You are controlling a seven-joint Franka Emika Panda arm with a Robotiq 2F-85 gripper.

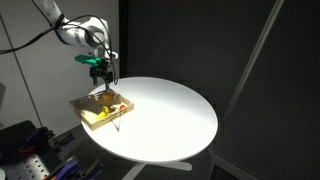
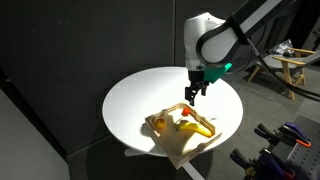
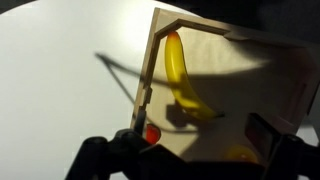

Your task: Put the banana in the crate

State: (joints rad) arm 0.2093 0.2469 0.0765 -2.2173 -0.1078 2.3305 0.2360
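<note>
The yellow banana (image 3: 180, 75) lies inside the light-wood crate (image 3: 262, 80), near one corner. It shows in both exterior views (image 1: 99, 117) (image 2: 197, 129), resting in the crate (image 1: 78, 103) (image 2: 160, 124). My gripper (image 3: 195, 142) hangs a little above the crate, open and empty, with its dark fingers wide apart at the bottom of the wrist view. In both exterior views the gripper (image 1: 103, 76) (image 2: 193, 94) is clear of the banana.
A small red object (image 3: 151, 133) and a round orange-yellow object (image 3: 240, 155) also lie in the crate. The crate sits near the edge of a round white table (image 1: 170, 115) (image 2: 135, 100). Dark curtains stand behind.
</note>
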